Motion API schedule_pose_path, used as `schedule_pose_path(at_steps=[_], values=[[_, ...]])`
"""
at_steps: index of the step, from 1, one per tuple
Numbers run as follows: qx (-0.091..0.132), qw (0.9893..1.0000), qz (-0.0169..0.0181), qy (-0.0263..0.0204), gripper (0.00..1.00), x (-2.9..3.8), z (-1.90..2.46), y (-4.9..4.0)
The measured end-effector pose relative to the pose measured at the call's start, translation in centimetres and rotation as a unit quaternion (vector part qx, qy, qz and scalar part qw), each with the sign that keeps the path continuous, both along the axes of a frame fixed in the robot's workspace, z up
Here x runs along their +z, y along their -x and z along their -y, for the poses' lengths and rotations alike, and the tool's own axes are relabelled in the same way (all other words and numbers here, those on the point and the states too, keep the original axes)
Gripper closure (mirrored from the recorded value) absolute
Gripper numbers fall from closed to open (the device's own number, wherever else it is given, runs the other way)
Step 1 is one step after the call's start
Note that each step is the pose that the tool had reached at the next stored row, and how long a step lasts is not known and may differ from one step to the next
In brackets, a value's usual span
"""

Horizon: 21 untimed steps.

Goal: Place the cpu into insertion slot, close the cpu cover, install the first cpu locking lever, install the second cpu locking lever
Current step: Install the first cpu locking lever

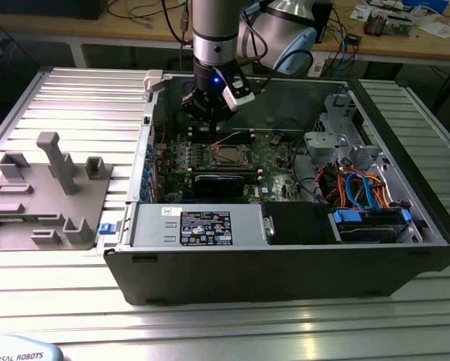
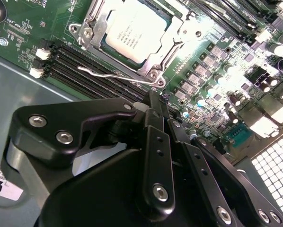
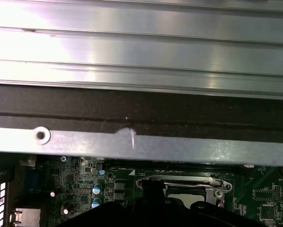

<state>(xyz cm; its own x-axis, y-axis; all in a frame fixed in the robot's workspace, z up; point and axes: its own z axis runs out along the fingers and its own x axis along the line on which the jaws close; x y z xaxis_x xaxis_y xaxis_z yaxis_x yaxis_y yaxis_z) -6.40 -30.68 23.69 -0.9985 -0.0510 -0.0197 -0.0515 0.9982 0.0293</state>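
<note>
- Exterior view: the black two-finger gripper (image 1: 208,113) on the silver arm hangs inside the open grey metal computer case (image 1: 285,263), just above the far edge of the green motherboard (image 1: 274,154). The small square silver-topped cpu (image 1: 226,156) already sits in the metal-rimmed insertion slot (image 1: 226,144) near the board's middle
- Second wrist view: the gripper's black fingers (image 2: 155,118) stand drawn close together with nothing between them, tips just beside a thin bent wire locking lever (image 2: 110,74) along one socket edge. The square silvery cpu cover (image 2: 96,21) lies flat, framing the cpu (image 2: 134,28) through its window
- First wrist view: the case's grey wall (image 3: 141,142) crosses the middle; below it the socket and a wire lever (image 3: 179,178) show, probably not yet hooked, though this is hard to tell
- Judgement: placing and cover-closing look done; the lever step is in hand, calling for pressing the wire down and sideways under its catch
</note>
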Motion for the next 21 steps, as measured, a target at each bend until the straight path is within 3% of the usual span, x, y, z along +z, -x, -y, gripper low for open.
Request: schedule_pose_path(at_steps=[21], values=[[0.0, 1.0, 0.0, 0.0006, 0.89, -0.34, -0.29, -0.38]])
